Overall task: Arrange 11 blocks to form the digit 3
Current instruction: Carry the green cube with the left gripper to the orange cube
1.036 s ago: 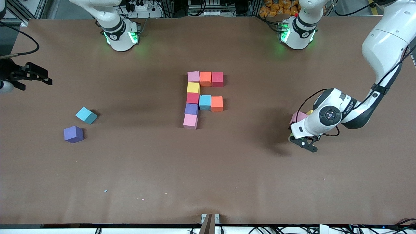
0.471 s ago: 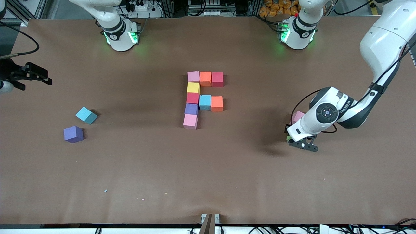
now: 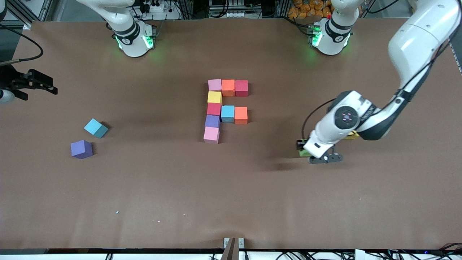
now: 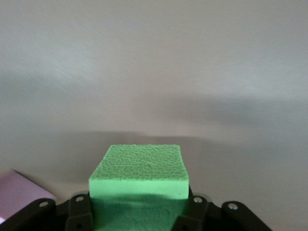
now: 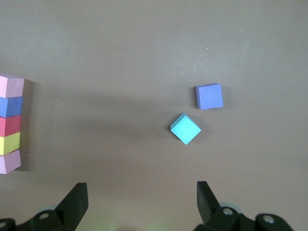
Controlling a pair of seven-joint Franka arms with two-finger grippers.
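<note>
1. The left gripper is clamped on a green block and is up over bare table toward the left arm's end, its shadow on the brown table beneath it.
2. A yellow block peeks out from under the left arm's wrist; a pale pink block shows at the edge of the left wrist view.
3. The partial digit lies mid-table: a bar of pink, orange and red; a spine of yellow, red, purple and pink; and a light blue and an orange block forming the middle bar.
4. A loose light blue block and a purple block lie near each other toward the right arm's end.
5. The right gripper waits with its fingers spread wide, holding nothing, at the right arm's end of the table.
</note>
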